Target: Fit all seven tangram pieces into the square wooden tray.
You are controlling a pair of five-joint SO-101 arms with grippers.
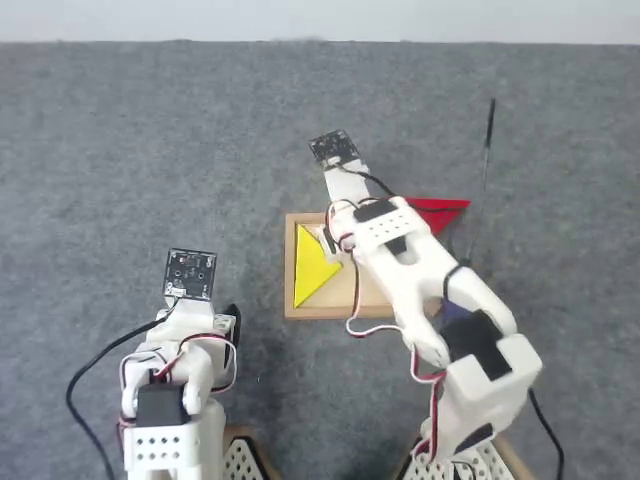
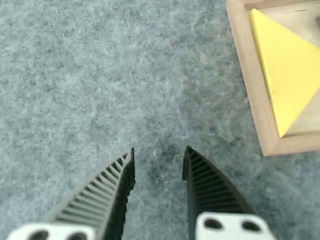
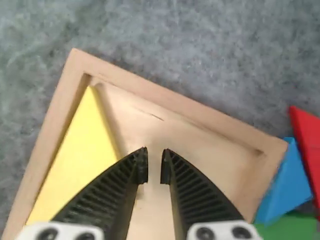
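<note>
The square wooden tray (image 1: 290, 300) lies mid-table with a yellow triangle (image 1: 312, 265) along its left side. My right gripper (image 1: 326, 240) hangs over the tray; in the right wrist view its tips (image 3: 150, 167) stand a narrow gap apart with nothing between them, just beside the yellow triangle (image 3: 82, 155) above the bare tray floor (image 3: 200, 145). A red triangle (image 1: 437, 212) lies outside the tray's right edge, with blue (image 3: 290, 185) and green (image 3: 290, 227) pieces near it. My left gripper (image 2: 157, 155) is open over bare carpet, left of the tray (image 2: 250, 90).
Grey carpet covers the table. The right arm's thin black cable runs right of the red triangle. The right arm's white body (image 1: 430, 280) covers the tray's right half in the high view. The left arm (image 1: 175, 380) sits at the front left.
</note>
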